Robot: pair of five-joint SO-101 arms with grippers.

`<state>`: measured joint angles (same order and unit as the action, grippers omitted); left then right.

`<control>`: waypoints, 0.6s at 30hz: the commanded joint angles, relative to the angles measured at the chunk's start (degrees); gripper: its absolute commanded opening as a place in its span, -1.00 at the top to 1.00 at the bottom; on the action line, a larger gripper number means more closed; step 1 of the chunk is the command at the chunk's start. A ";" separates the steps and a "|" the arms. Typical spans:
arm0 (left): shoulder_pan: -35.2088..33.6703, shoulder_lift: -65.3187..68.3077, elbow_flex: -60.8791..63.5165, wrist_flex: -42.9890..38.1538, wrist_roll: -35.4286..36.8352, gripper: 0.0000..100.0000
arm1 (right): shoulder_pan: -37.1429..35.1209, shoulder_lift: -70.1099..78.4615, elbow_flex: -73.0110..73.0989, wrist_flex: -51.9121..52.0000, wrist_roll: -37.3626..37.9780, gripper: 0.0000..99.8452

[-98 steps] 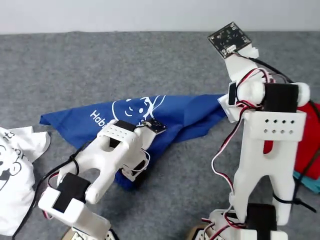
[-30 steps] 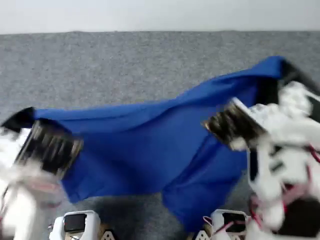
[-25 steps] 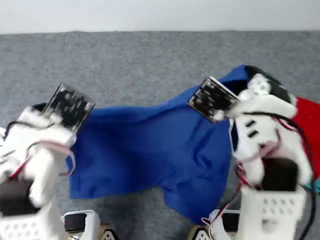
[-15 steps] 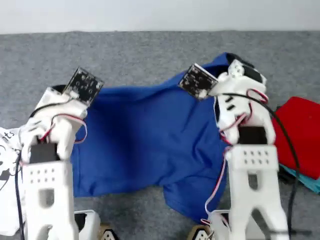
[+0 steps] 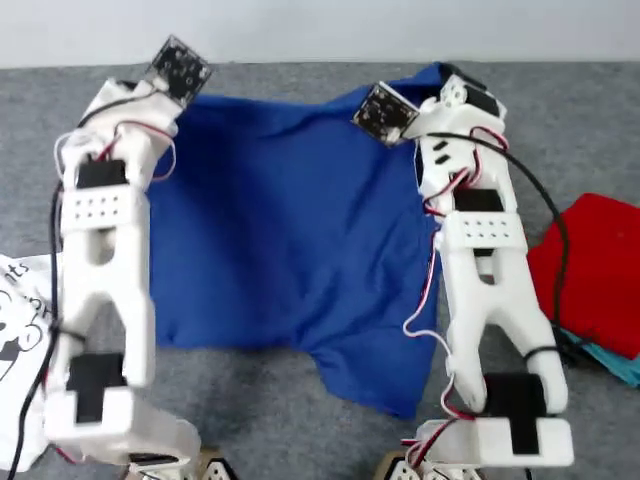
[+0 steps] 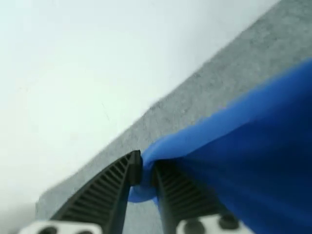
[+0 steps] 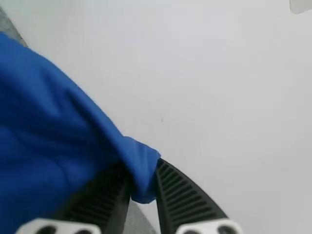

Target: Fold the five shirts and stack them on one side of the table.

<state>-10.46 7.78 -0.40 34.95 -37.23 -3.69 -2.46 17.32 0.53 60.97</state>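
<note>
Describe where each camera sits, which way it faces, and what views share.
High view: fixed above the table, looking down on the blue shirt; both arms show.
Left wrist view: on the left arm's wrist, looking along its fingers, shut on a shirt corner, toward the wall.
Right wrist view: likewise on the right arm; fingers pinch another corner.
Shared: the blue shirt, in all three.

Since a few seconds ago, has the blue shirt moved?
Yes. The blue shirt went toward the far edge of the table and is now spread out.

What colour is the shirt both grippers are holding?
Blue. The shirt shows best in the high view.
</note>
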 commanded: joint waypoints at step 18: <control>1.05 5.89 -11.65 38.51 -8.00 0.97 | -1.01 -13.32 -6.86 54.90 0.00 0.98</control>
<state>-8.62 14.29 -8.48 66.07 -43.74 -3.69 -8.70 14.68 41.05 60.88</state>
